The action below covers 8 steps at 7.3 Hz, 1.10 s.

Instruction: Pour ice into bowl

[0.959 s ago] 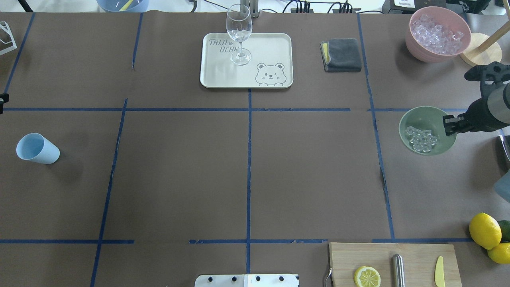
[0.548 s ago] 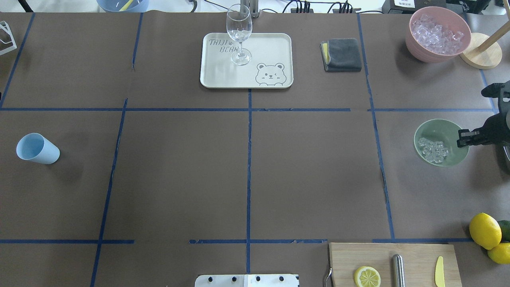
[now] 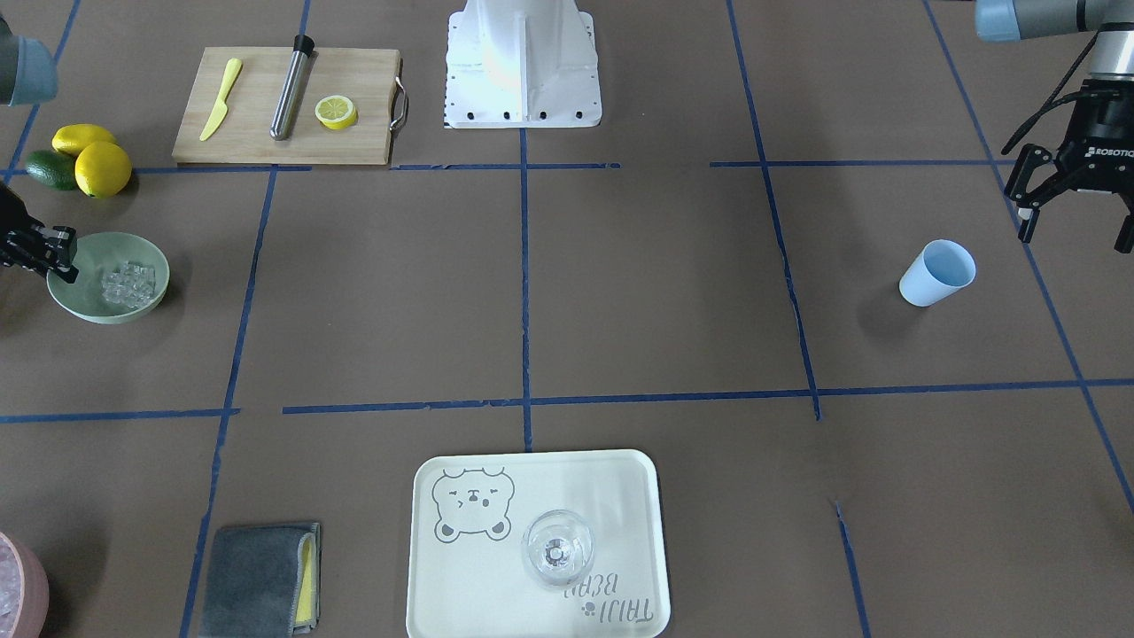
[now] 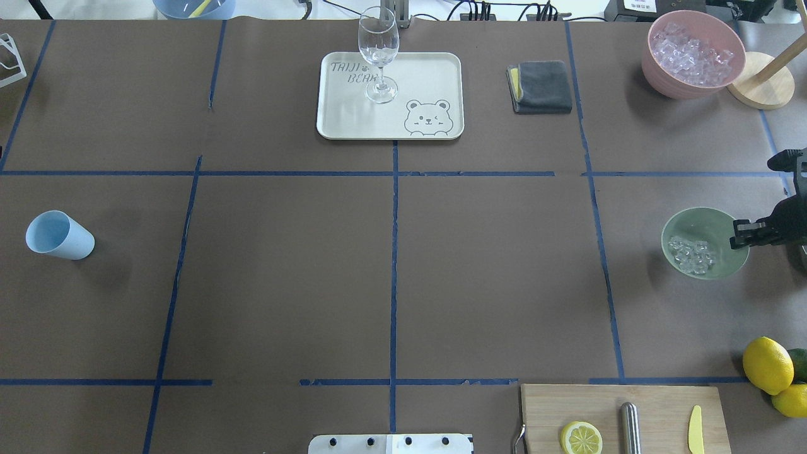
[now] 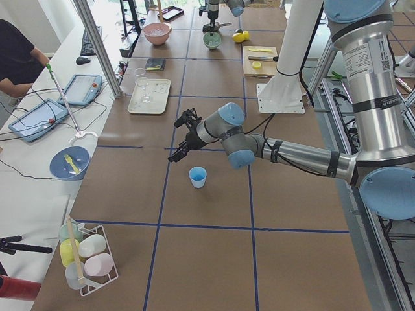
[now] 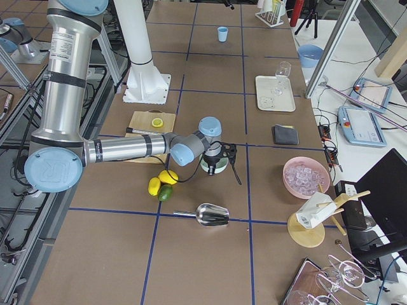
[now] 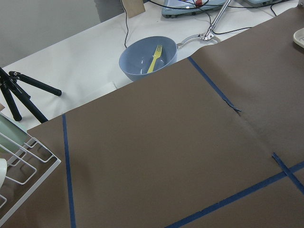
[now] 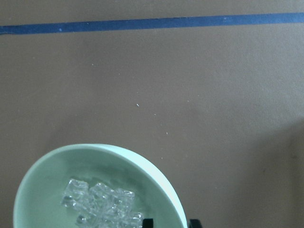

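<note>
The pale mint-green bowl (image 4: 712, 217) sits at the table's right side with a small heap of clear ice cubes (image 4: 691, 254) in it. My right gripper (image 4: 741, 233) is opening at the bowl's right rim. In the front-facing view the bowl (image 3: 97, 248), its ice (image 3: 128, 282) and the right gripper (image 3: 58, 257) are at the left edge. The right wrist view shows the bowl's rim (image 8: 95, 154) and the ice (image 8: 102, 204). My left gripper (image 3: 1072, 232) is open and empty, hanging behind the light blue cup (image 3: 937, 273).
A pink bowl (image 4: 656, 63) full of ice stands at the far right. A tray (image 4: 429, 75) holds a wine glass (image 4: 378, 53). A grey cloth (image 4: 541, 87) lies beside it. Lemons (image 4: 767, 364) and a cutting board (image 4: 656, 410) are near the bowl.
My right gripper has drawn the mint-green bowl with its ice to the right and toward the robot's side of the table. The blue cup has not moved.
</note>
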### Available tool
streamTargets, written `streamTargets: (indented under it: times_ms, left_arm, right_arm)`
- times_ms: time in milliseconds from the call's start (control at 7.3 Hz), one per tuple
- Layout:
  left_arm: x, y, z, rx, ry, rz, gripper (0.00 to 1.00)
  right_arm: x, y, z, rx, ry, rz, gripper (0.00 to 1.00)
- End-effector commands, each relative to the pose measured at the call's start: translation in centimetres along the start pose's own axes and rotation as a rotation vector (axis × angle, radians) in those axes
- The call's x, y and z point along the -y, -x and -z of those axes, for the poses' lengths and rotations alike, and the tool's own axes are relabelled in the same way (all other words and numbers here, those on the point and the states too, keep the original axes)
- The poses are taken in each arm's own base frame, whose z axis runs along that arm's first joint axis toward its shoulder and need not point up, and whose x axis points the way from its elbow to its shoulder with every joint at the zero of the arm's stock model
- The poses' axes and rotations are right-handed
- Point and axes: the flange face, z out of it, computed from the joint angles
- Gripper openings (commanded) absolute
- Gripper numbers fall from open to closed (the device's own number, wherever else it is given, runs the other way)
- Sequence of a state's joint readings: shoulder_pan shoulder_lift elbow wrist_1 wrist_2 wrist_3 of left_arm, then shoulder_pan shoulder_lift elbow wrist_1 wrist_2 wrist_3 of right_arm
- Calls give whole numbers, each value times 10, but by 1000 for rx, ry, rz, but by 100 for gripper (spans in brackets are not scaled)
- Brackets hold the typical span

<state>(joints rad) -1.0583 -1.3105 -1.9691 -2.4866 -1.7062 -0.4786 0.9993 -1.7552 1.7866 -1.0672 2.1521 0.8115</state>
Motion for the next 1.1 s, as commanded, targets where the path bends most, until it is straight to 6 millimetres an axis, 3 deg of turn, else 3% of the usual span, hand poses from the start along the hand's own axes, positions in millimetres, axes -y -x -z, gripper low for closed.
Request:
streamTargets:
  times_ms: [0,274,411,548,959]
  left_arm:
    - [-4,2,-7,4,20,2,100]
    - [-17,11,-21,36,93,-65,100]
    - [-9,16,-24,22,153,-114,100]
    - [13,36,-23,-17,233,-83,100]
    - [19,103,-2,-82,420,-143,100]
  right_arm:
    - [6,-10,10,-8,-14,28,100]
    - [25,-51,42,-78,-15,114,100]
    - [32,-64,64,-108,2,155,100]
    - [36,-71,89,-126,10,177,100]
    - [27,-146,139,-51,33,243,100]
